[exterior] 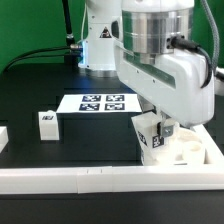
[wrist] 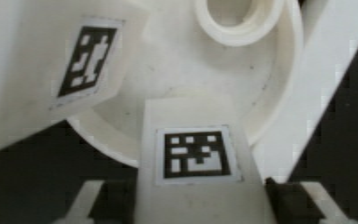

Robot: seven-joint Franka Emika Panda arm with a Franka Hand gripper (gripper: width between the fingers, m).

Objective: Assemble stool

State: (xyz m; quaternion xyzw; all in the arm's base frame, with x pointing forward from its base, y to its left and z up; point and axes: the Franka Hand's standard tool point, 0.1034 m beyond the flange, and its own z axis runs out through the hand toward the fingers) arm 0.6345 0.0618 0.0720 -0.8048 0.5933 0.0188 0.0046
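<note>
The round white seat (exterior: 188, 151) lies at the exterior view's lower right, against the front rail. My gripper (exterior: 160, 133) is right over it and is shut on a white leg block (exterior: 150, 136) with a black-and-white tag. In the wrist view the leg block (wrist: 197, 150) sits between my two fingers (wrist: 101, 202), its far end over the seat's inside near a round socket (wrist: 247, 20). A second tag (wrist: 91, 58) shows on a white part beside the seat. Another leg block (exterior: 47, 123) stands alone at the exterior view's left.
The marker board (exterior: 104, 102) lies flat behind the seat at the table's middle. A long white border rail (exterior: 90, 180) runs along the front edge, with a short piece (exterior: 3, 137) at the far left. The arm's base (exterior: 100, 45) stands at the back.
</note>
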